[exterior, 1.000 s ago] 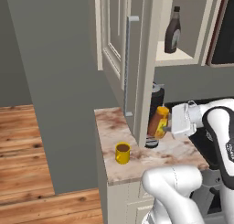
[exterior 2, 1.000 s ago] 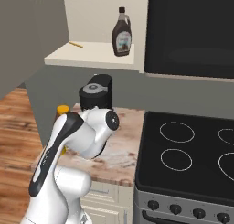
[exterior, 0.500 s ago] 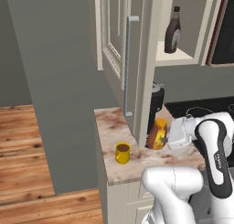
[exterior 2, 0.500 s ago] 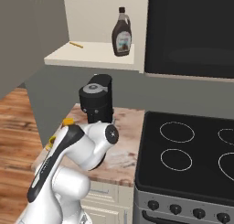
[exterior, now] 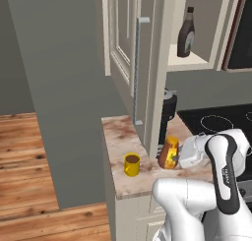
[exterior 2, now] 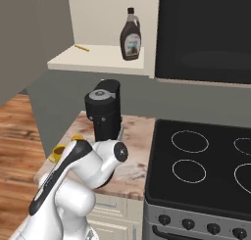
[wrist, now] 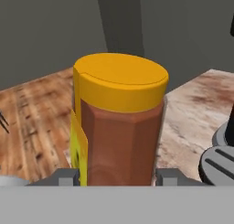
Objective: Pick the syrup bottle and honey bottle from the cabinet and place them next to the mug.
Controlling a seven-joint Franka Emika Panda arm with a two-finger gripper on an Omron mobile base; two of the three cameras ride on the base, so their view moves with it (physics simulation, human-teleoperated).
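Marbled countertop [exterior: 118,136] beside a black stovetop [exterior 2: 206,160], wood floor [exterior: 24,156] beyond. Gripper [wrist: 118,175] fingers clamp the honey bottle [exterior: 169,153], upright on the counter near the mug [exterior: 132,164]. Syrup bottle [exterior 2: 130,34] stands on the cabinet [exterior: 123,43] shelf.

Change over the last second. The honey bottle [exterior: 170,153], clamped in the end effector [exterior: 181,156], now sits lower than before: from mid-air beside the black appliance [exterior: 168,116] it has come down to the desk [exterior: 118,136], at about 3 o'clock of the mug [exterior: 132,165] and near it. The arm's forearm [exterior: 224,176] has folded down with it, its wrist now low over the desk edge. In the right base view the arm's elbow [exterior 2: 112,156] has dropped from in front of the appliance to below it.
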